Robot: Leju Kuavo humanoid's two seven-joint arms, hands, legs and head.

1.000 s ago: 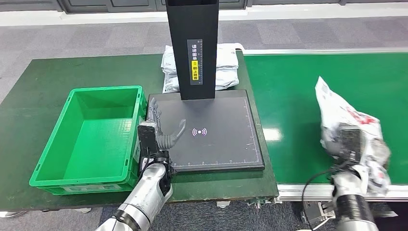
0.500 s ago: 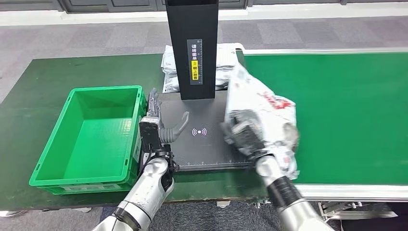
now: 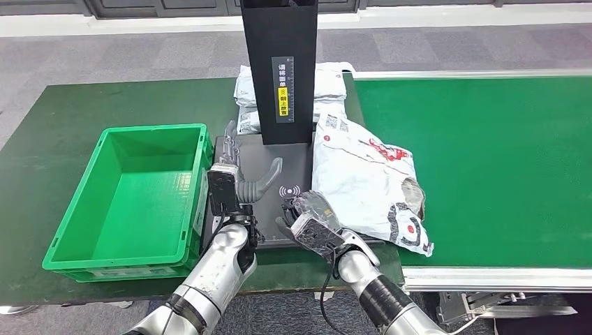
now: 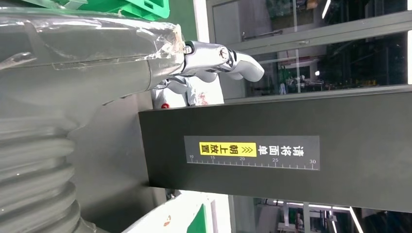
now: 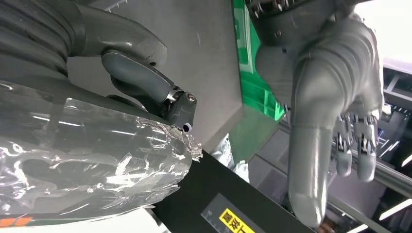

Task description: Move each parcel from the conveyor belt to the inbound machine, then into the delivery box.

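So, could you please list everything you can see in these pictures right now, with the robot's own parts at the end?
Parcel: one, white with red and black print, lying on the right part of the scanner pad, overhanging onto the belt.
Stacked parcels: a few, white, behind the scanner post.
Scanner pad: one, black, between crate and belt.
Scanner post: one, black with a yellow label, at the pad's rear.
Crate: one, green, empty, left of the pad.
Conveyor belt: one, green, on the right.
Table: one, dark green.
Left hand: fingers apart, over the pad's left edge.
Right hand: at the pad's front edge, beside the parcel.
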